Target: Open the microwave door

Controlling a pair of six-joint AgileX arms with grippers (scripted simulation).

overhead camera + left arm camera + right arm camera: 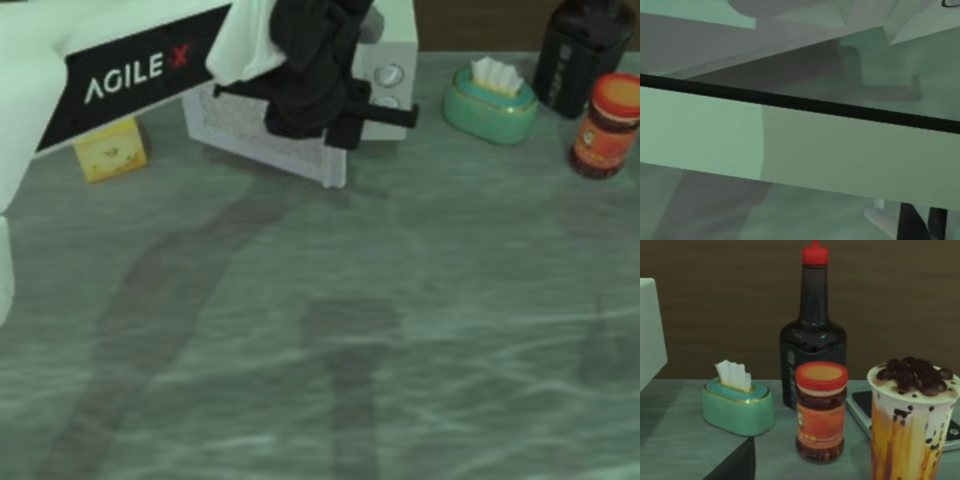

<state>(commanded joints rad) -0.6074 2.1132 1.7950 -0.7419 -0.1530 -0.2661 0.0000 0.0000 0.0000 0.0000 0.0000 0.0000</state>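
The one boxy white microwave stands at the far edge of the grey-green counter, and everything else I place from it. Its flat white microwave door with the grey speckled mesh window is swung partway out from the front, its free edge angled toward the near side of the counter. Two round silver-grey knobs sit on the front panel beside the door.

My left tool hangs directly in front of the microwave, at the door's upper edge near its free end; I cannot tell whether its fingers are spread or closed, since the black wrist covers them and the left wrist view shows only a pale slab with a dark edge close up.

To the microwave's left lies one small yellow box. To its right come one mint-green tissue box, one tall dark sauce bottle with a red cap, one red-lidded jar of brown paste, one cup of bubble tea and one flat dark phone.

My right tool shows only a black fingertip at the bottom left of the right wrist view.
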